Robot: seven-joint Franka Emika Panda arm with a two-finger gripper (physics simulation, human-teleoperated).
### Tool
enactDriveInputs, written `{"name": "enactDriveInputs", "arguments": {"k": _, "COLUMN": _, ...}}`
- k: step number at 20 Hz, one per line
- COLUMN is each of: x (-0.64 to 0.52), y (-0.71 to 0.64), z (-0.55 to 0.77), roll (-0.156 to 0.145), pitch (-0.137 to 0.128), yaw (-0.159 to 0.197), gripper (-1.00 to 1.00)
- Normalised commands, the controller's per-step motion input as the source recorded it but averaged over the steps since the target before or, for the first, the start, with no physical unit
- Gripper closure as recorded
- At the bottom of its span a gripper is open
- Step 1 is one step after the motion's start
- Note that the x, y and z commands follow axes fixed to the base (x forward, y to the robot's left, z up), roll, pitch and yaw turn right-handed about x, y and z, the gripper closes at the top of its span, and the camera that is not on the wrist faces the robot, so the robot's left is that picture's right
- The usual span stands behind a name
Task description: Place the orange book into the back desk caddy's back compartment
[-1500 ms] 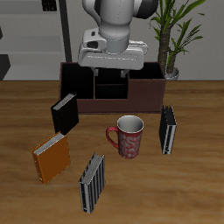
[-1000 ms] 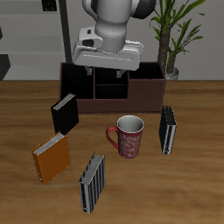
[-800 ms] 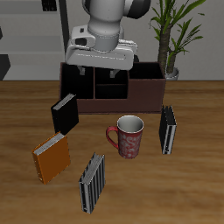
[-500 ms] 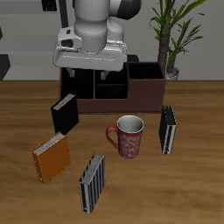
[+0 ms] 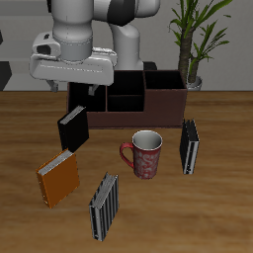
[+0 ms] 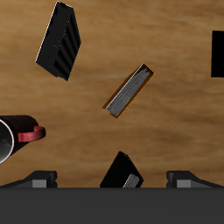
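Since the earlier frames our arm has swung sideways off the caddy (image 5: 126,99) and now hangs above the worktop (image 5: 222,208) over the end of the caddy where the black book (image 5: 72,127) stands. Nothing else on the worktop has shifted.

Pincer (image 5: 91,96) is spread wide with nothing between the fingers; in the wrist view we see the two fingertips well apart, one at (image 6: 39,178).

The orange book (image 5: 58,178) stands upright on the worktop, tilted at an angle, near the front edge and well apart from the caddy. From the wrist cam we see it (image 6: 129,89) edge-on with the pale pages showing between the orange covers. It's untouched, nowhere near the back compartment.

The black book leans just in front of the caddy's corner. One striped book (image 5: 104,205) stands close to the front edge beside the orange one, the other striped book (image 5: 189,146) is next to the red mug (image 5: 144,153), which sits in front of the caddy's middle. The caddy sits at the back with a potted plant (image 5: 195,40) behind one end. We can't pick out the back compartment clearly, since the arm covers part of the caddy.
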Motion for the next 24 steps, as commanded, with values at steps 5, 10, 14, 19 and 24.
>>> {"name": "enactDriveInputs", "arguments": {"k": 5, "x": 0.42, "y": -0.45, "z": -0.01, "roll": -0.036, "pitch": -0.009, "yaw": -0.014, "gripper": -1.00}}
{"name": "enactDriveInputs", "arguments": {"k": 10, "x": 0.33, "y": -0.31, "z": -0.06, "roll": -0.002, "pitch": -0.024, "yaw": 0.005, "gripper": -1.00}}
{"name": "enactDriveInputs", "arguments": {"k": 14, "x": 0.21, "y": -0.13, "z": -0.10, "roll": 0.026, "pitch": -0.032, "yaw": -0.032, "gripper": -1.00}}
{"name": "enactDriveInputs", "arguments": {"k": 19, "x": 0.13, "y": 0.01, "z": -0.13, "roll": 0.032, "pitch": -0.054, "yaw": -0.049, "gripper": -1.00}}
{"name": "enactDriveInputs", "arguments": {"k": 24, "x": 0.13, "y": -0.02, "z": -0.16, "roll": -0.019, "pitch": -0.022, "yaw": -0.057, "gripper": -1.00}}
